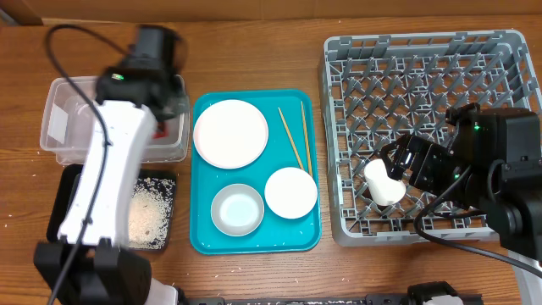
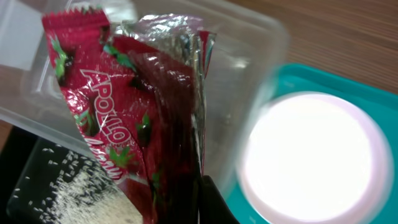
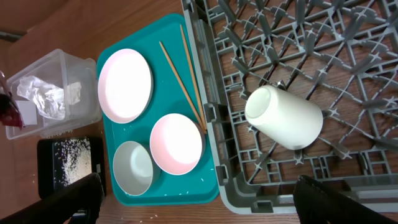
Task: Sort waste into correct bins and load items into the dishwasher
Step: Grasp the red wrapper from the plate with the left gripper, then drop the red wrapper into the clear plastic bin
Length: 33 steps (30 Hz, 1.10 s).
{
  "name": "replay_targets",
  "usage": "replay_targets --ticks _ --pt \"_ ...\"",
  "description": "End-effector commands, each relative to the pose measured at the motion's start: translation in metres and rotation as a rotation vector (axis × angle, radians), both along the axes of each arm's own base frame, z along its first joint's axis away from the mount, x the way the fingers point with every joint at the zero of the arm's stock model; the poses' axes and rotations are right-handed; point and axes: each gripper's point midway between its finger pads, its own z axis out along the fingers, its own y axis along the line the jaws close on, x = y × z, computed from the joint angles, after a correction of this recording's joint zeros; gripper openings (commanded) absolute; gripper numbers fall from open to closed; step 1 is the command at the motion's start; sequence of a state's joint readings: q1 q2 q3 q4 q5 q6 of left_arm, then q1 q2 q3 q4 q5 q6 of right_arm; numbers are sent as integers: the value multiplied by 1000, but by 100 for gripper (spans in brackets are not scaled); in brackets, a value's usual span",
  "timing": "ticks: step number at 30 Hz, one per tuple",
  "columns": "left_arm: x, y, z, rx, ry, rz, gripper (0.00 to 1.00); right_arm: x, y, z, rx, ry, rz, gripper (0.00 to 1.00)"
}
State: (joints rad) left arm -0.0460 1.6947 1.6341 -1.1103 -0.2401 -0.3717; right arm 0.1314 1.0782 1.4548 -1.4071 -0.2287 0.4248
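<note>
My left gripper (image 1: 165, 110) is above the clear tub (image 1: 59, 148), at the corner nearest to the teal tray (image 1: 254, 244). It has hold of the red wrapper (image 2: 124, 124), which hangs upright and fills part of the left wrist view. The wrapper hides the fingers, so I cannot see how tightly they are closed. Behind the wrapper I see the wall of the tub. Under its lower end is the black tray (image 1: 63, 191), with the rice grains (image 1: 151, 212) lying in it. In the tub lies some crumpled shiny wrapping (image 3: 40, 96).

My right gripper (image 3: 199, 186) is over the grey dish rack (image 1: 500, 51), toward the rack's middle. Its fingers are spread wide, one at each lower corner of the right wrist view, and they hold nothing. The white cup (image 3: 283, 118) lies on its side on the lattice of the rack, ahead of the fingers and apart from them.

On the teal tray are the white plate (image 1: 230, 133), one bowl (image 1: 237, 209), the other bowl (image 1: 290, 192) just beside it, and the chopsticks (image 1: 294, 135), which lie along the side of the tray nearest to the rack
</note>
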Motion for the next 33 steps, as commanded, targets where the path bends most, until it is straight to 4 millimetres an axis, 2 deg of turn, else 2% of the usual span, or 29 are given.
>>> replay_targets --ticks 1,2,4,7,9,12,14,17,22,24,26,27,29,30,33 --pt "9 34 -43 -61 100 -3 29 2 -1 9 -1 -31 -1 100" --pt "11 35 -51 -100 115 -31 49 2 -1 9 -1 -31 -1 100" --pt "8 34 -54 -131 128 -40 55 2 -1 9 -2 -31 -1 100" --pt "-1 31 -38 -131 120 -45 53 2 -1 9 -2 -34 -1 100" --pt "-8 23 -16 -125 79 -65 54 4 -1 10 -1 -41 -1 100" --pt "-34 2 36 -112 -22 -121 59 5 -2 11 -7 -46 -6 100" --pt "-54 -14 58 -110 -56 -167 62 6 -6 10 -28 -48 -21 100" --pt "-87 -33 70 -124 -35 -187 59 6 -6 10 -28 -49 -21 100" --pt "-119 -37 78 -134 -5 -184 57 5 -6 9 -28 -44 -21 100" --pt "-131 -41 85 -133 -19 -206 59 5 -6 9 -28 -44 -21 100" --pt "-140 -46 96 -133 -60 -232 69 5 -6 9 -28 -44 -21 100" --pt "-148 -50 106 -144 -100 -248 100 5 -6 9 -28 -43 -21 100" --pt "-154 -58 116 -182 -147 -276 100 5 -6 9 -28 -43 -21 100" --pt "-161 -70 122 -244 -174 -315 100 5 -6 9 -28 -43 -21 100" --pt "-171 -85 129 -327 -192 -365 100 5 -6 9 -28 -43 -21 100"
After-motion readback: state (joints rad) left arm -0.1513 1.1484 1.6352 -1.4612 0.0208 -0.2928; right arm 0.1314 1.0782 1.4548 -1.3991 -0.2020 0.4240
